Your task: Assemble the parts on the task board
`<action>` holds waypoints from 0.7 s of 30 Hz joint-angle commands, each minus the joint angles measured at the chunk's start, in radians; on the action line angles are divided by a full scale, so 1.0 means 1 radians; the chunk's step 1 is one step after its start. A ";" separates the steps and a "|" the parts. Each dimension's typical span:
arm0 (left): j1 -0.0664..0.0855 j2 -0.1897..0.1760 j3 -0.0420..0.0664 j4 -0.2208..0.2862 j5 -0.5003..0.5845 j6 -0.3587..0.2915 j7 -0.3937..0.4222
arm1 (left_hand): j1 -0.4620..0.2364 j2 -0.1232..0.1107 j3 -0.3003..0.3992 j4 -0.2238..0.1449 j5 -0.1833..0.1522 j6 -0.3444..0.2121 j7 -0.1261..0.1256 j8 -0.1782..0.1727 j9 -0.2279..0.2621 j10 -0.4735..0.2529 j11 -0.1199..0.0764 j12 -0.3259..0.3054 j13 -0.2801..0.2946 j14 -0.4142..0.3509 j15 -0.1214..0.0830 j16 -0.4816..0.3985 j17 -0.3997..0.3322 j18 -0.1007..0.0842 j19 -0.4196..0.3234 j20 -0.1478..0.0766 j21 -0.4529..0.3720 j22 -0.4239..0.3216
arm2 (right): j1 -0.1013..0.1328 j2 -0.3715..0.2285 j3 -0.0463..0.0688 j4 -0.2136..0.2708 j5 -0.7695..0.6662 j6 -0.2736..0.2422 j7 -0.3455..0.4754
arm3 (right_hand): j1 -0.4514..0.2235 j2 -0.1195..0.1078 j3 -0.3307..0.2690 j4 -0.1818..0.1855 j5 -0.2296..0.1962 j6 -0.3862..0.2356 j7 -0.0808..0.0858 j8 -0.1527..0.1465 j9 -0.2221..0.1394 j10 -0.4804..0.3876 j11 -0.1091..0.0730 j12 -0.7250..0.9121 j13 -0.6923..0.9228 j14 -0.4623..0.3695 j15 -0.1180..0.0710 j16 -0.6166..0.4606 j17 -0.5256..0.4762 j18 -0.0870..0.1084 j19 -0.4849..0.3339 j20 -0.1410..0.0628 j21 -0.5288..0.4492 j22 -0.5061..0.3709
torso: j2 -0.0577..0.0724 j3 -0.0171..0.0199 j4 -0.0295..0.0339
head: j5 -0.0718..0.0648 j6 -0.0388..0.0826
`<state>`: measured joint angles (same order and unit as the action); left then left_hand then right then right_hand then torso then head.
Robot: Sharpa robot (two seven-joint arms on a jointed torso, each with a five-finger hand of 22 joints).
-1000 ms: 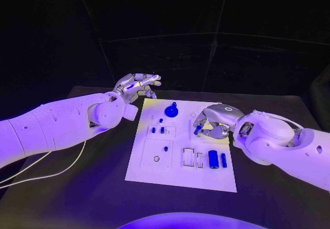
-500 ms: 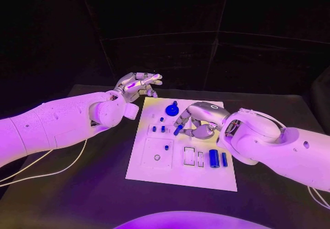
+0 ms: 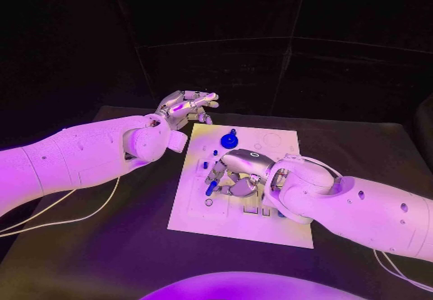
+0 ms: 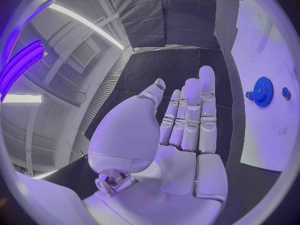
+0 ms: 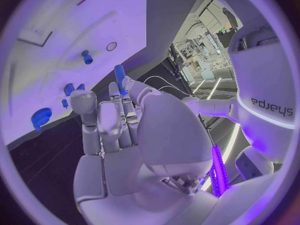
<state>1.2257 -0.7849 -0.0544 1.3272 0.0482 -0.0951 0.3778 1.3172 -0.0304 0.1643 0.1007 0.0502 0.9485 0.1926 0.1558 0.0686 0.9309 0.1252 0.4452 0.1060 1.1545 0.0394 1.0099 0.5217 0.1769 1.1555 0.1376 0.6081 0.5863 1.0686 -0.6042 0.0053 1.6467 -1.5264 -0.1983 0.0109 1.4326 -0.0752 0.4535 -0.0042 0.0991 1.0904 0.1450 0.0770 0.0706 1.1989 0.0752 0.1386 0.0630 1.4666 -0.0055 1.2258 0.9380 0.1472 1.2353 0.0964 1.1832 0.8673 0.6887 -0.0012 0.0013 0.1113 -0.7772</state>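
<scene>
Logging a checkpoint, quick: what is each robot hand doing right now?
Left robot hand: open, fingers straight, holding nothing.
Right robot hand: holding a blue peg over the board.

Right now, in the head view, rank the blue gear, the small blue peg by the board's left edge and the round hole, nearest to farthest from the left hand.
1. blue gear: board's far end, closest to the left hand.
2. small blue peg: left edge, mid-board.
3. round hole: near-left part, farthest.
</scene>
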 commanded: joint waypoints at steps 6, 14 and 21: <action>0.002 0.004 0.001 -0.002 0.000 0.013 0.004 | -0.003 0.009 -0.005 0.000 0.001 -0.005 0.001 0.005 -0.001 -0.010 -0.001 0.006 -0.001 -0.004 0.003 -0.003 -0.001 0.006 0.002 0.005 -0.002 -0.001 | -0.017 0.037 -0.004 -0.033 -0.066 0.063 0.018 | -0.003 -0.010 0.005 0.001 0.005 0.001 0.007 -0.003 0.001 0.001 0.003 -0.007 0.002 0.008 -0.003 0.004 0.002 -0.013 0.003 -0.001 0.004 -0.003 | 0.000 0.0010 -0.0001 | 0.006 -0.003; 0.001 0.009 0.001 -0.005 0.000 0.015 0.002 | -0.002 0.010 -0.006 0.001 0.001 -0.006 0.001 0.007 -0.001 -0.011 0.000 0.008 -0.001 -0.006 0.003 -0.003 -0.002 0.006 0.001 0.005 -0.004 -0.003 | -0.025 0.052 -0.005 -0.041 -0.126 0.077 -0.027 | -0.007 -0.012 0.004 0.001 0.006 0.002 0.007 -0.003 0.001 0.002 0.003 -0.008 0.002 0.007 -0.003 0.004 0.001 -0.013 0.003 -0.001 0.004 -0.002 | 0.001 0.0008 0.0000 | 0.009 -0.005; 0.001 0.011 0.001 -0.006 0.000 0.016 0.002 | -0.002 0.010 -0.006 0.001 0.001 -0.006 0.001 0.007 -0.001 -0.011 0.000 0.008 -0.001 -0.006 0.003 -0.003 -0.002 0.006 0.001 0.005 -0.004 -0.003 | -0.028 0.058 -0.006 -0.043 -0.173 0.081 -0.065 | -0.010 -0.012 0.004 0.002 0.007 0.003 0.006 -0.003 0.001 0.004 0.003 -0.009 0.002 0.007 -0.003 0.004 0.000 -0.013 0.002 -0.001 0.004 -0.003 | 0.002 0.0007 -0.0002 | 0.009 -0.007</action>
<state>1.2258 -0.7755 -0.0542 1.3206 0.0482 -0.0921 0.3762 1.3172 -0.0304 0.1643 0.1007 0.0501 0.9485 0.1926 0.1557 0.0687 0.9236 0.1250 0.4500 0.1059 1.1545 0.0394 1.0099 0.5202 0.1769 1.1555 0.1376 0.6081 0.5847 1.0392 -0.5481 -0.0005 1.6027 -1.6476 -0.1325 -0.0210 1.4275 -0.0803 0.4534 -0.0042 0.1028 1.0908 0.1457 0.0733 0.0705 1.1988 0.0752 0.1349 0.0641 1.4666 -0.0054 1.2254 0.9378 0.1474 1.2352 0.0964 1.1832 0.8656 0.6897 -0.0004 0.0011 0.1203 -0.7832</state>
